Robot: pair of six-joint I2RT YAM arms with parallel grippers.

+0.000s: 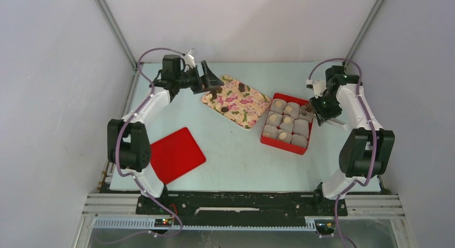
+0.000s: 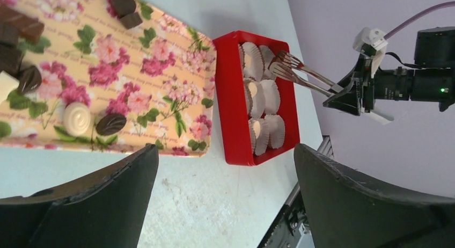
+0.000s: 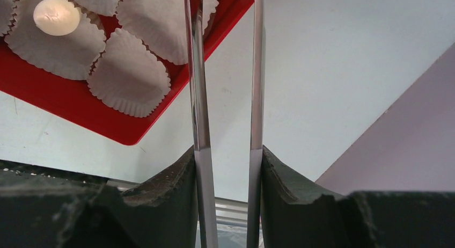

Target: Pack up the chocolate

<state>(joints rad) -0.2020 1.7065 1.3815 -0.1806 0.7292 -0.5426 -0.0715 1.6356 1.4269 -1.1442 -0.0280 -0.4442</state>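
Found chocolate (image 2: pixel 78 118) loose on floral tray (image 1: pixel 252 100) mid-tabletop (image 1: pixel 241 162) and in paper cups (image 3: pixel 129 79) of red box (image 2: pixel 230 124) to its right. Noted one dark oval piece (image 2: pixel 111 123) lying lengthwise along tray. Saw left end effector (image 1: pixel 212 82) spread wide at tray's far-left end, right end effector (image 3: pixel 228 157) clamped on metal tongs (image 2: pixel 300 76) over box.

One tray (image 1: pixel 252 111), one box (image 1: pixel 276 144), one lid (image 1: pixel 176 154)

Steel tongs (image 3: pixel 196 71) in right hand (image 3: pixel 228 158)
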